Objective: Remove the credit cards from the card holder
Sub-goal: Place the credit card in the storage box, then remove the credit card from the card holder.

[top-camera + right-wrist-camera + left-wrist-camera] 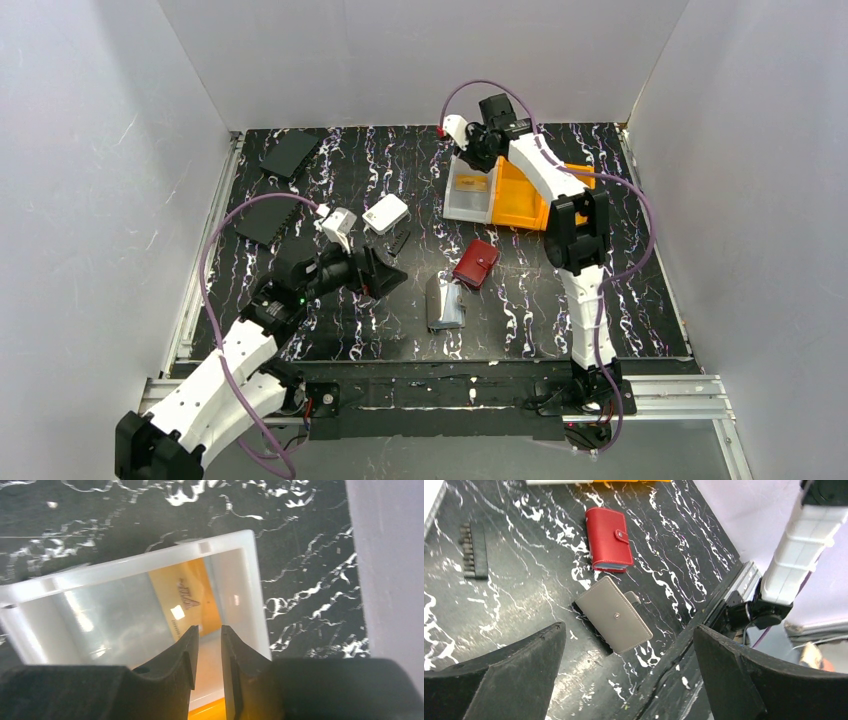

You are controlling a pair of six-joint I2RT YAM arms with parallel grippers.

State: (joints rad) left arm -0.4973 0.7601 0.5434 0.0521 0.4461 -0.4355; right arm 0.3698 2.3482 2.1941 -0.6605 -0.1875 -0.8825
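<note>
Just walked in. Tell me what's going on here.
Two robot arms are working on getting cards out of a card holder. The right tool hangs over a white bin, jaws slightly apart with nothing seen between them. An orange-brown card lies in that bin. The left tool, wide open, hovers above the grey card holder, which lies on the table next to a red wallet.

In the top view, the card holder (445, 302) is laid near the front edge of the table (560, 300). A second wallet (477, 263) is set just beside it at one o'clock. A small box (385, 213) is placed at eleven o'clock. A bin (462, 208) is placed at twelve, with a card (187, 597) laid in it.
</note>
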